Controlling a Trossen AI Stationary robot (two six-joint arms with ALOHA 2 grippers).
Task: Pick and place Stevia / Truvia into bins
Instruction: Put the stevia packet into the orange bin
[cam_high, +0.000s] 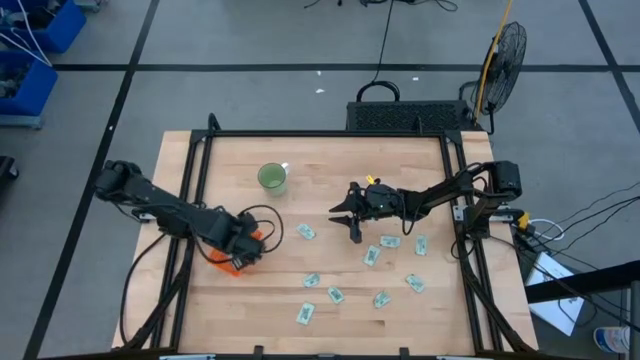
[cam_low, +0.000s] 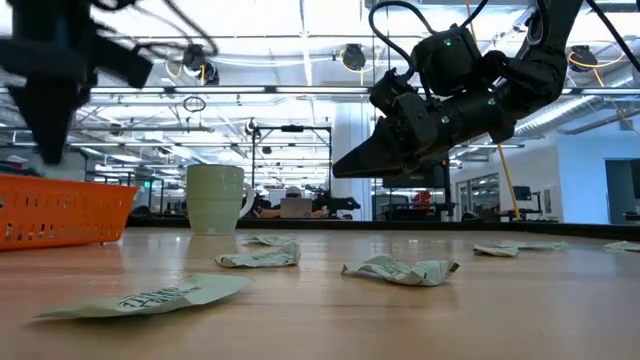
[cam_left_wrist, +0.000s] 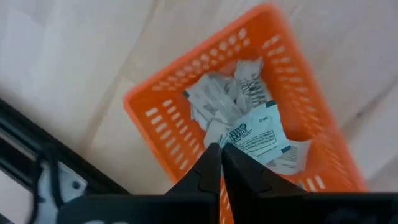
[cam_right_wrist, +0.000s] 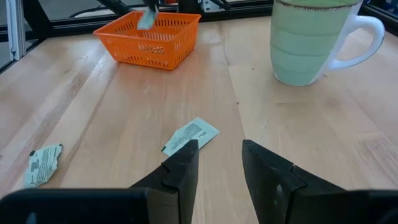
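The orange bin (cam_left_wrist: 161, 112) sits near the table's left side and has several white-and-green packets inside. My left gripper (cam_left_wrist: 221, 155) hovers over it, shut on one more packet (cam_left_wrist: 256, 132). That packet also shows above the bin (cam_right_wrist: 149, 40) in the right wrist view. My right gripper (cam_right_wrist: 219, 155) is open and raised off the table (cam_low: 345, 165) near the middle. A loose packet (cam_right_wrist: 191, 135) lies flat on the wood just ahead of its fingertips. Several other packets (cam_high: 372, 255) lie scattered across the right and near parts of the table. My left gripper pinches the packet by its edge (cam_left_wrist: 233, 144) between the two shut fingertips, coming from above and pointing down. The packet is lifted clear and hangs over the bin's inside (cam_right_wrist: 147, 17), above the packets lying there.
A round green cup (cam_high: 272, 177) stands on the far side of the table between the two arms. Black frame rails (cam_high: 455, 200) run along the table's left, right and far edges. Bare wood lies between the bin and the scattered packets.
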